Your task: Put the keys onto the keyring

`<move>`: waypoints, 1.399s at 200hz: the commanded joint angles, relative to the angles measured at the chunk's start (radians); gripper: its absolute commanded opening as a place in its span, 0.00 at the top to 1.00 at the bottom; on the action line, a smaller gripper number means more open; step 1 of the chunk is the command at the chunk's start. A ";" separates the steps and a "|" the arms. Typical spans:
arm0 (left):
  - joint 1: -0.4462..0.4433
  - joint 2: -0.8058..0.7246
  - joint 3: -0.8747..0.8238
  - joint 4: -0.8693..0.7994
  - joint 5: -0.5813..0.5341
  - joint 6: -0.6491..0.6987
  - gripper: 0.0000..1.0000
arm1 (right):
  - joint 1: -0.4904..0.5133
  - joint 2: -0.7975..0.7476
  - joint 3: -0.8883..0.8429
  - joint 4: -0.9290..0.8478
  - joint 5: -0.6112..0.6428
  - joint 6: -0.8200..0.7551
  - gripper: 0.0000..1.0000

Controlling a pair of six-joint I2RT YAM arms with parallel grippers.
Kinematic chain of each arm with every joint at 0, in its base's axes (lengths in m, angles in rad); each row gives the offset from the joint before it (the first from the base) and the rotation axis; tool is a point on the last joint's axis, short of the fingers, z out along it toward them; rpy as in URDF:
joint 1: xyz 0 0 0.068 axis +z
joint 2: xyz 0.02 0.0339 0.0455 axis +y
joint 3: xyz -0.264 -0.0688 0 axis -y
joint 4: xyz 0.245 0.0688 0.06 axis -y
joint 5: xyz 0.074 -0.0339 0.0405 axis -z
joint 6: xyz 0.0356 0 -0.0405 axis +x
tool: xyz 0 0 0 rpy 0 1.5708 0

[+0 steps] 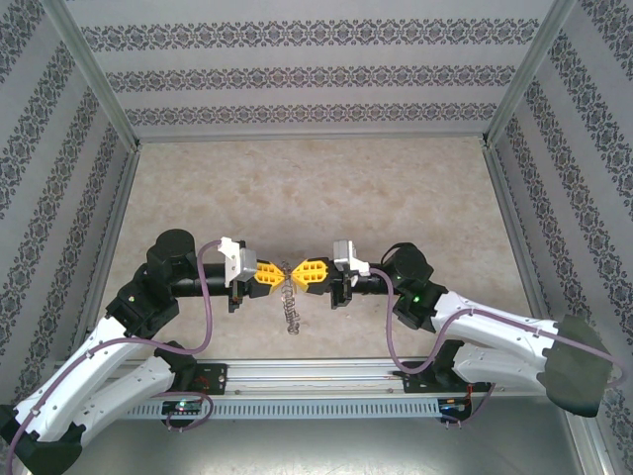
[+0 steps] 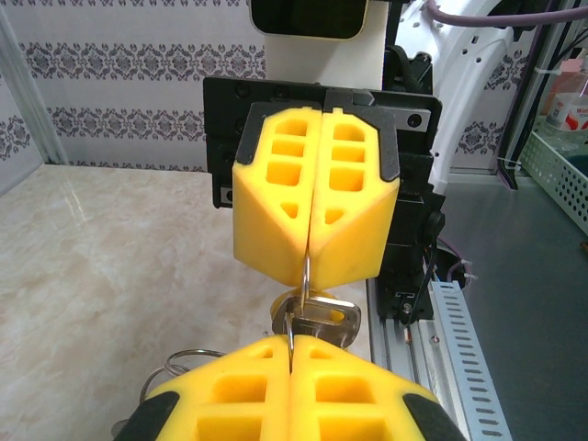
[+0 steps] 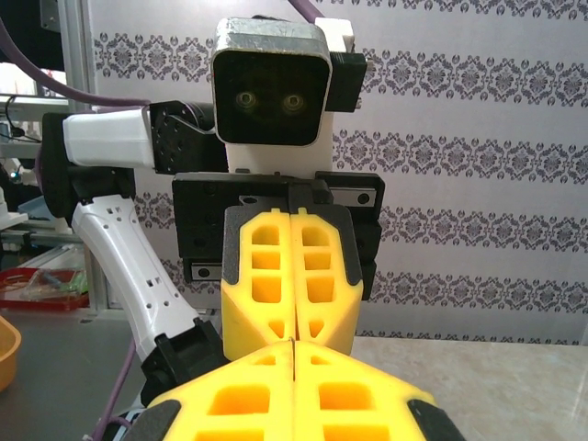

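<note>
We record a beige, marble-patterned surface enclosed on three sides by walls papered in white with grey ornamental bands, and framed at the corners by aluminium posts. In the left wrist view, a green mesh basket stands beyond the surface's edge, holding small containers too blurred to identify. In the right wrist view, we note an orange bowl at the left border and a red tray farther back.
</note>
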 commanded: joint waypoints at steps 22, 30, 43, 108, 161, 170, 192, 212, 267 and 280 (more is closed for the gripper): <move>0.009 -0.022 0.002 0.035 0.014 0.024 1.00 | 0.008 -0.008 0.026 0.054 0.008 -0.021 1.00; 0.009 -0.022 0.004 0.034 0.014 0.023 1.00 | 0.008 -0.007 0.027 0.053 0.009 -0.022 1.00; 0.009 -0.022 0.004 0.034 0.015 0.025 1.00 | 0.008 -0.008 0.026 0.055 0.015 -0.023 1.00; 0.009 -0.022 0.005 0.030 0.014 0.025 1.00 | 0.008 0.003 0.030 0.064 0.012 -0.025 1.00; 0.008 -0.022 0.003 0.030 0.015 0.027 1.00 | 0.008 0.014 0.036 0.058 0.011 -0.025 1.00; 0.009 -0.024 0.003 0.029 0.013 0.027 1.00 | 0.008 0.018 0.037 0.059 0.009 -0.025 1.00; 0.009 -0.025 0.004 0.028 0.013 0.028 1.00 | 0.008 0.020 0.041 0.059 0.002 -0.023 1.00; 0.010 -0.025 0.006 0.029 0.013 0.028 1.00 | 0.008 0.023 0.042 0.059 -0.002 -0.021 1.00; 0.009 -0.026 0.006 0.024 0.010 0.031 1.00 | 0.008 0.018 0.036 0.053 -0.025 -0.023 1.00; 0.008 -0.027 0.005 0.023 0.010 0.031 1.00 | 0.007 0.011 0.033 0.053 -0.023 -0.026 1.00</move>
